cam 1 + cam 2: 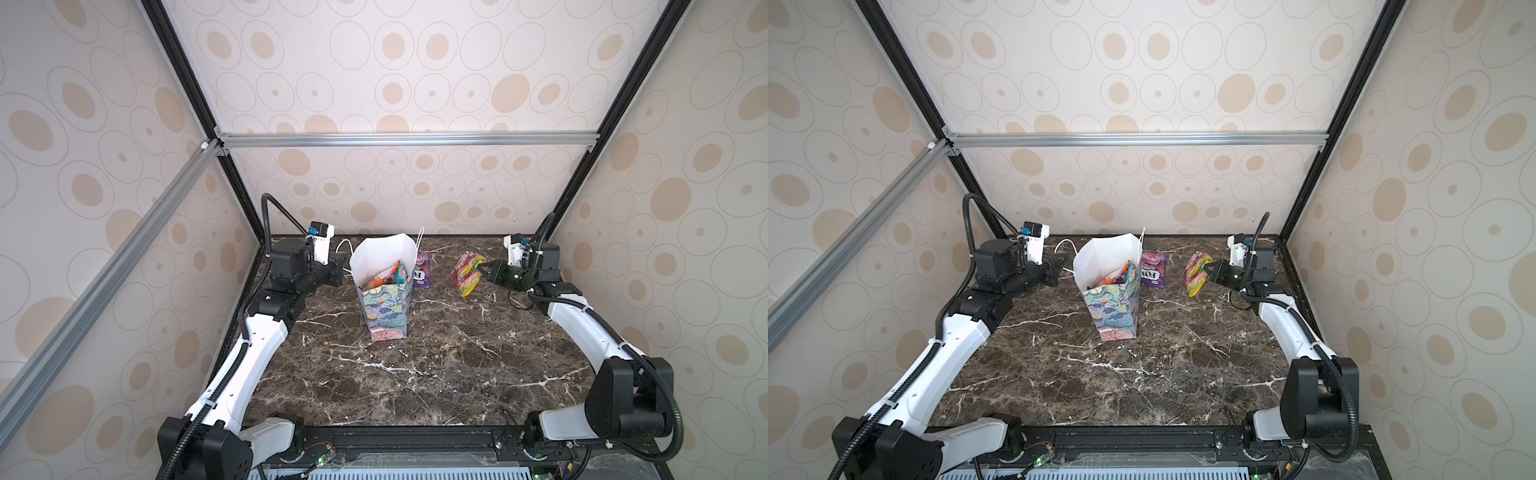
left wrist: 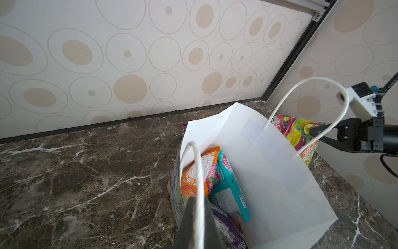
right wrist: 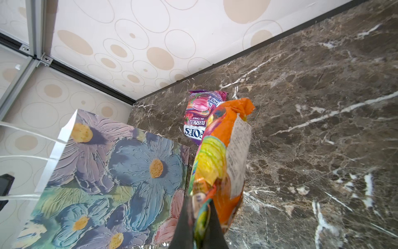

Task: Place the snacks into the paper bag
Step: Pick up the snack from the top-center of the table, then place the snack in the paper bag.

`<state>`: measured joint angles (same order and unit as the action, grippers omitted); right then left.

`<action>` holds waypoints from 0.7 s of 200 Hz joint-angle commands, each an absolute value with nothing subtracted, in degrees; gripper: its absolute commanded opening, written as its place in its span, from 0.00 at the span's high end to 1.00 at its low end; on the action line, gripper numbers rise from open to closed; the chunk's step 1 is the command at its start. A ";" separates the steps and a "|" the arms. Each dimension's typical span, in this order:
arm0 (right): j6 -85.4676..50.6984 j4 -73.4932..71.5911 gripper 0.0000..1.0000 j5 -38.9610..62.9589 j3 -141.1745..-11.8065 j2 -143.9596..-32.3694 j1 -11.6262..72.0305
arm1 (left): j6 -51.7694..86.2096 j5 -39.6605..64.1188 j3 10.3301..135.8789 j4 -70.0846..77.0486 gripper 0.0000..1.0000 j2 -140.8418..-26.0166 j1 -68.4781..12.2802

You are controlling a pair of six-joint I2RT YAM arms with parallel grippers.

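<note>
The dark brown marble table (image 1: pixel 457 365) carries the tall floral paper bag (image 1: pixel 386 311), which stands upright and open near the far edge. Inside it lie an orange foil pouch (image 2: pixel 193 172), a teal-white pouch (image 2: pixel 228 189) and a purple pouch (image 2: pixel 228 228). To the right of the bag, the right gripper (image 1: pixel 484 269) is closed on the red-yellow FOX'S Fruits pouch (image 1: pixel 467 272). A purple FOX'S Berries pouch (image 1: pixel 1153 270) lies just beside the bag. The left gripper (image 2: pixel 198 215) is closed on the bag's white cord handle (image 2: pixel 199 172).

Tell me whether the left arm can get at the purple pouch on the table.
Probably not: the left gripper is shut on the handle of the bag, which stands between it and the purple pouch.
</note>
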<state>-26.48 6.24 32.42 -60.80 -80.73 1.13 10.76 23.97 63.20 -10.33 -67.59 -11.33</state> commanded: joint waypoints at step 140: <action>-21.90 12.99 1.00 33.05 -78.07 -71.81 11.70 | 11.16 25.41 63.06 -9.94 0.94 -66.38 -11.18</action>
<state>-22.94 13.04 32.95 -74.98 -74.02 10.44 10.96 24.38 63.00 -10.15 -67.20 -11.33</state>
